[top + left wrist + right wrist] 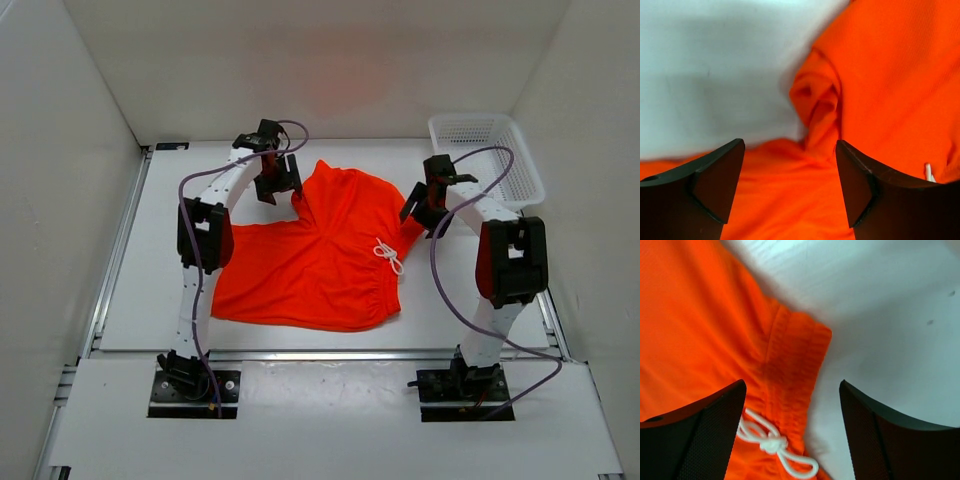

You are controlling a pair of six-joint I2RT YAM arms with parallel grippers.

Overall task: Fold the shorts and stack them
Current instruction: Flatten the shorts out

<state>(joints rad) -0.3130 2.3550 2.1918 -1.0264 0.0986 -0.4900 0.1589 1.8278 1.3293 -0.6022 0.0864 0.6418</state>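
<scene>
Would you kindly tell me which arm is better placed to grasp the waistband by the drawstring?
Right, probably: the right gripper hangs open over the waistband corner beside the drawstring; the left gripper is over a bunched fold at the shorts' opposite side.

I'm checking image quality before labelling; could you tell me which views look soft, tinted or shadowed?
Top view: even light, faint shadows, an orange tint on the back wall above the shorts. Left wrist view: the table is blurred and grey with shadow, the shorts soft near the lens. Right wrist view: sharpest, with the drawstring and waistband crisp.
</scene>
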